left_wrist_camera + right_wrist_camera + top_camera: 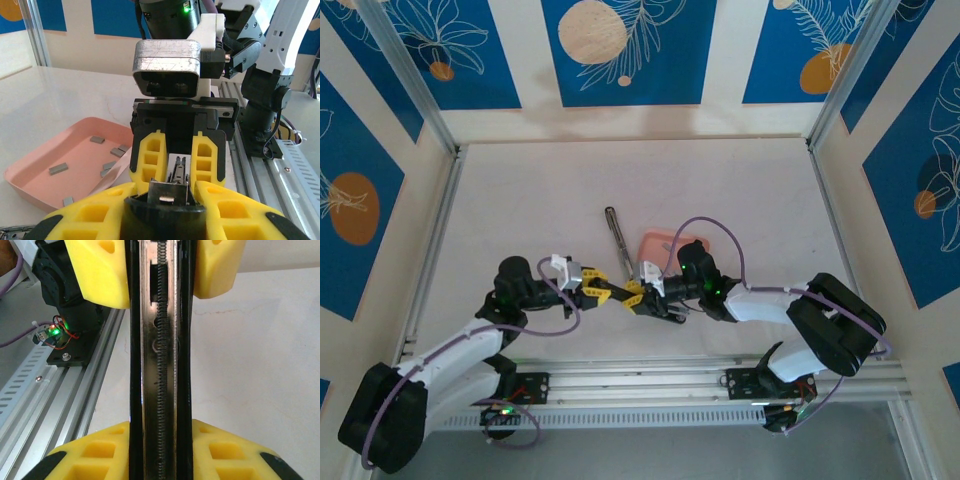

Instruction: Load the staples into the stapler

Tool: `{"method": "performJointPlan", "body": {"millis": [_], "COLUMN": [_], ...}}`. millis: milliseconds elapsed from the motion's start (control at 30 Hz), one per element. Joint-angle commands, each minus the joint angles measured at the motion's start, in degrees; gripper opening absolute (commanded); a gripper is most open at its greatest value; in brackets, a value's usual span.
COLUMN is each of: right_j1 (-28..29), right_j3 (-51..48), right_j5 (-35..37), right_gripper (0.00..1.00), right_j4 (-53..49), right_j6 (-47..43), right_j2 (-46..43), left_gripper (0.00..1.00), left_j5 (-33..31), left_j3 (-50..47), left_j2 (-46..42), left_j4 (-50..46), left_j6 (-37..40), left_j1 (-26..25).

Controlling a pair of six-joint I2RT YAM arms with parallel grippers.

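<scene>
The stapler (pixel 618 243) lies hinged open. Its silver and dark metal bar points away up the table, and its black bar with the metal channel (pixel 161 365) and spring is held between both grippers. In the left wrist view my left gripper (pixel 168 194) is shut on the stapler's black end (pixel 170 200). Facing it, my right gripper (pixel 175 160) is shut on the same bar farther along. In the right wrist view my right gripper (pixel 161 440) clamps the channel at the bottom and the left gripper (pixel 162 270) clamps it at the top. Several staples (pixel 58 169) lie in the pink tray (pixel 30 175).
The pink tray (pixel 670 246) sits just behind the right gripper (pixel 647 297), close to the left gripper (pixel 610 293). An aluminium rail (pixel 650 380) runs along the near edge. Patterned walls close in the table on three sides.
</scene>
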Motion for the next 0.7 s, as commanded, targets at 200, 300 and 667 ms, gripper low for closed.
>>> {"method": "performJointPlan", "body": {"millis": [200,300,667], "right_j1": [0.4,0.4,-0.4], "right_j3": [1.9,1.6,-0.1], "right_j5": [2.6,4.1,11.3], "right_gripper": [0.4,0.45,0.53], "right_j4": [-0.9,-2.1,-11.7], "right_j6": [5.7,8.3,16.8], "right_j2": [-2.2,-3.7,-15.4], "left_gripper": [0.2,0.2,0.19], "left_j5": [-3.2,-3.9,-11.1], "left_j3": [5.3,7.6,16.0], "left_j2": [-5.0,-5.9,-9.1], "left_j4": [-13.4,-19.8,-41.3], "left_j6": [7.7,10.5,20.0], "left_j1": [-2.1,-3.1,-5.7]}}
